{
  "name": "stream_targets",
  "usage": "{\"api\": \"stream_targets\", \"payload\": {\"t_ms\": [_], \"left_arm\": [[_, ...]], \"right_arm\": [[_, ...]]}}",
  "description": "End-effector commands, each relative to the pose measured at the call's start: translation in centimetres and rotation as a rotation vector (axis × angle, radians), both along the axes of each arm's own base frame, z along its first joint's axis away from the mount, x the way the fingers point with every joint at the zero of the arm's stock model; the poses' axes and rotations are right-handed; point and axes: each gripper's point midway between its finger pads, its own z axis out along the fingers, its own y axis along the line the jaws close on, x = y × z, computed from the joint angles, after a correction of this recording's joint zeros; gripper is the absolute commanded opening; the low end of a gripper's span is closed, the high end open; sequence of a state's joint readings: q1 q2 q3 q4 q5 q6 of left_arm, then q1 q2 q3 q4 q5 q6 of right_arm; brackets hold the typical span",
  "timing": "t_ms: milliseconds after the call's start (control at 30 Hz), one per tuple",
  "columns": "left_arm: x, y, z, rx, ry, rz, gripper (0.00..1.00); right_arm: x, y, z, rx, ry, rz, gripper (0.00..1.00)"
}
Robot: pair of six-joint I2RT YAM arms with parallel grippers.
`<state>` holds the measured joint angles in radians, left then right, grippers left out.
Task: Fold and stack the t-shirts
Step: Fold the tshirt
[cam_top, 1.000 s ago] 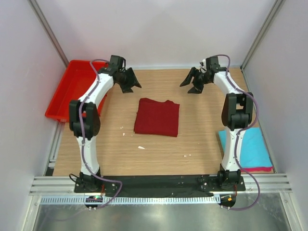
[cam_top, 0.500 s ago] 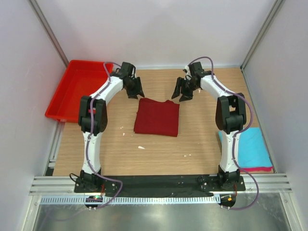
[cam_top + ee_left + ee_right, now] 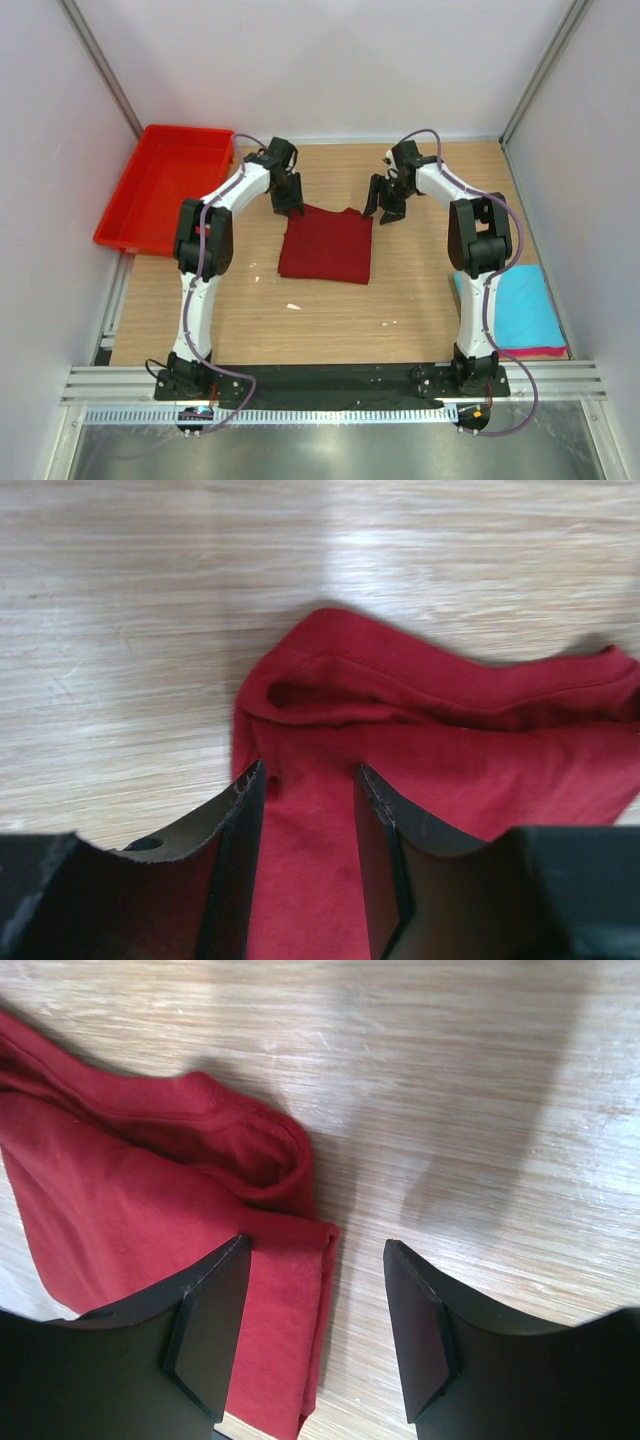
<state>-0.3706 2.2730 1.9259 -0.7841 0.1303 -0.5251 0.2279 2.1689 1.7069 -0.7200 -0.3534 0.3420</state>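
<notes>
Left claw and right claw hang open over the far corners of the folded maroon shirt at the middle of the bench (nothing gripped yet), so a shallow pinch could catch only the top layer and unfold it.

Bare tabletop rings the maroon t-shirt; red tray blocks far-left, turquoise t-shirt near-right.

A red shirt lies on a pale wood table, filling the centre and right of the frame, with a rumpled fold near the middle. At the bottom edge, the gripper shows two dark fingers set apart, red cloth visible between them.
</notes>
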Motion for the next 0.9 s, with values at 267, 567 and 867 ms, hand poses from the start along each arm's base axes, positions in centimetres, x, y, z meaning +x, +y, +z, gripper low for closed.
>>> {"api": "stream_targets", "payload": {"t_ms": [267, 567, 867], "left_arm": [[0.0, 1.0, 0.3, 0.019, -0.009, 0.059, 0.47], [0.9, 0.4, 0.1, -0.004, -0.023, 0.06, 0.4], [1.6, 0.3, -0.5, 0.006, -0.033, 0.059, 0.39]], "right_arm": [[0.7, 0.6, 1.4, 0.018, -0.056, 0.001, 0.62], [1.4, 1.7, 1.1, 0.025, -0.063, 0.014, 0.58], [1.8, 2.7, 1.0, 0.035, -0.06, 0.025, 0.49]]}}
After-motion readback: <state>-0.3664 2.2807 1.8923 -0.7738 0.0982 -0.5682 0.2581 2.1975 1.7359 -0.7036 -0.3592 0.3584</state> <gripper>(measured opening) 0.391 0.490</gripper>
